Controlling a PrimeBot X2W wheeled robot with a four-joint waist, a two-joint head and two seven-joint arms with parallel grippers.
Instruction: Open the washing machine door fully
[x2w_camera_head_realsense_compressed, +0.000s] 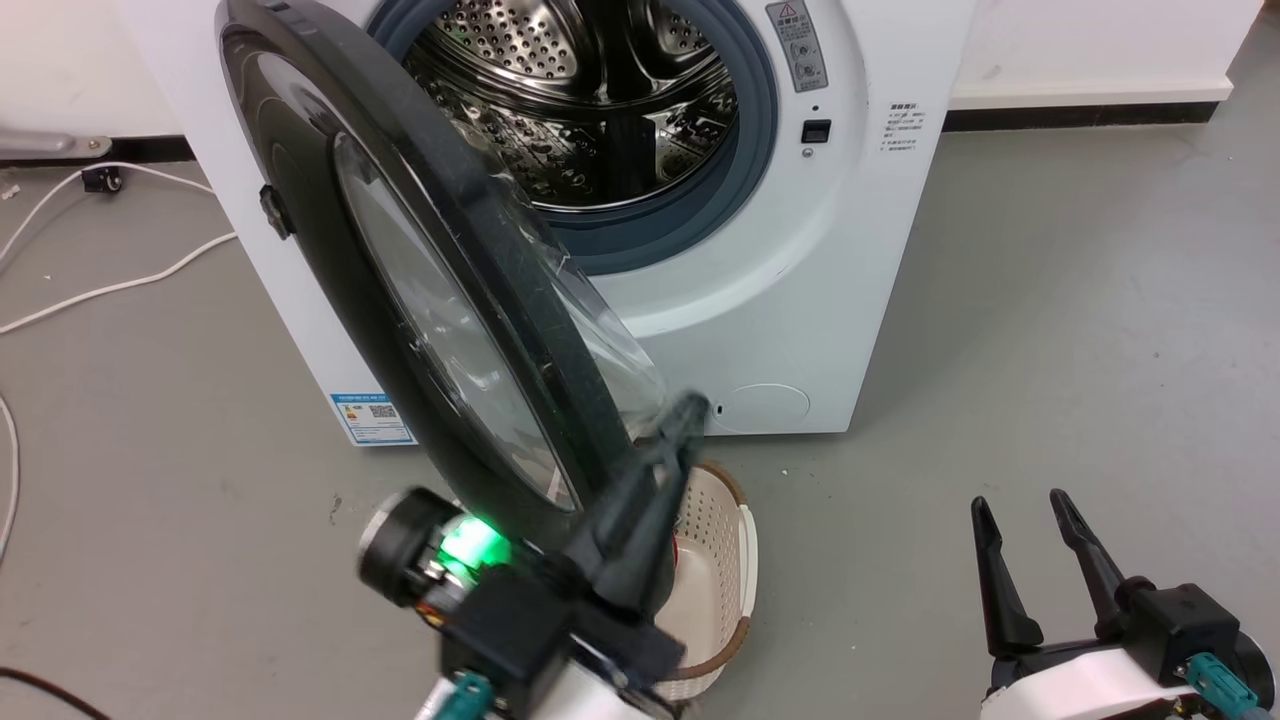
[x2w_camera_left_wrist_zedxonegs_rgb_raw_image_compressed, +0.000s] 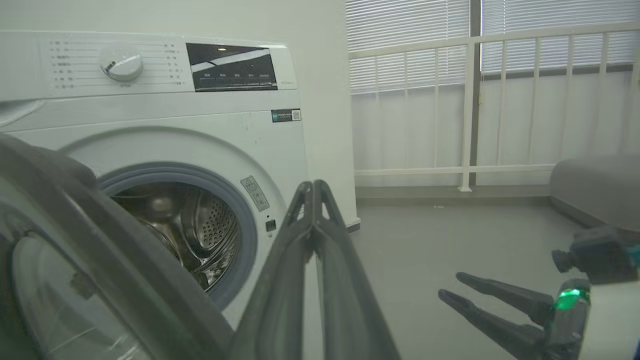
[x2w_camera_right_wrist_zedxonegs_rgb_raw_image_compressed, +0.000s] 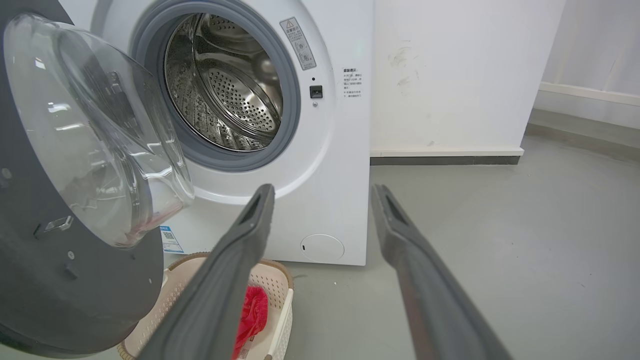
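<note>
The white washing machine (x2w_camera_head_realsense_compressed: 800, 280) stands with its steel drum (x2w_camera_head_realsense_compressed: 590, 110) exposed. Its black round door (x2w_camera_head_realsense_compressed: 330, 300) hangs about half open, hinged on the left, the clear glass bowl (x2w_camera_head_realsense_compressed: 620, 360) facing the drum. My left gripper (x2w_camera_head_realsense_compressed: 690, 410) is shut with nothing in it, its fingers lying along the inner side of the door's free edge. The left wrist view shows those closed fingertips (x2w_camera_left_wrist_zedxonegs_rgb_raw_image_compressed: 312, 186) just right of the door rim (x2w_camera_left_wrist_zedxonegs_rgb_raw_image_compressed: 100, 240). My right gripper (x2w_camera_head_realsense_compressed: 1020, 502) is open and holds nothing, low at the right, away from the door (x2w_camera_right_wrist_zedxonegs_rgb_raw_image_compressed: 60, 280).
A cream laundry basket (x2w_camera_head_realsense_compressed: 735, 560) with a red cloth (x2w_camera_right_wrist_zedxonegs_rgb_raw_image_compressed: 252, 310) sits on the floor under the door's free edge. White cables (x2w_camera_head_realsense_compressed: 120, 285) lie on the floor left of the machine. Grey floor stretches to the right, with a white railing (x2w_camera_left_wrist_zedxonegs_rgb_raw_image_compressed: 470, 100) beyond.
</note>
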